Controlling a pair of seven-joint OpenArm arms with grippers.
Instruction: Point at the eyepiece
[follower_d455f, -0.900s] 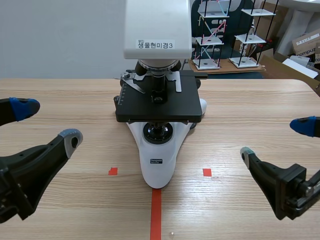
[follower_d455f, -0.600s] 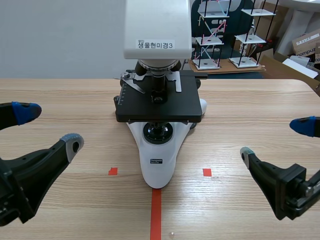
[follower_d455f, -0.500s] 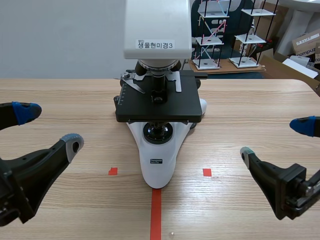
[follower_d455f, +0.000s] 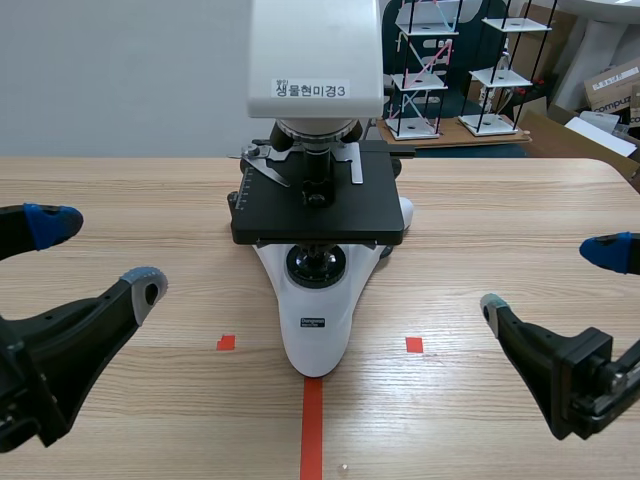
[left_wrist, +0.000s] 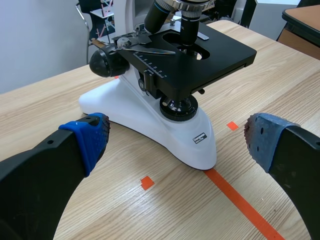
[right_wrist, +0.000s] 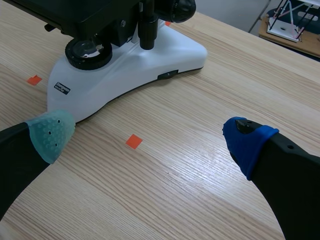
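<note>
A white and black microscope (follower_d455f: 316, 200) stands at the table's middle, its white head (follower_d455f: 316, 60) rising out of the scene view with a label on it. No eyepiece shows in any view. My left gripper (follower_d455f: 95, 255) is open, low at the left, well short of the microscope; in the left wrist view the microscope base (left_wrist: 165, 127) lies ahead of the left gripper (left_wrist: 175, 137). My right gripper (follower_d455f: 550, 280) is open, low at the right. In the right wrist view the right gripper (right_wrist: 150, 137) sits beside the white base (right_wrist: 135, 75).
The black stage (follower_d455f: 318, 210) overhangs the base. Wire racks (follower_d455f: 425, 70) and cardboard boxes (follower_d455f: 610, 90) stand beyond the table's far edge. Bare wood lies on both sides of the microscope.
My left gripper has dropped slightly and drawn a little toward the table's near edge. The right gripper and microscope stay as they were.
</note>
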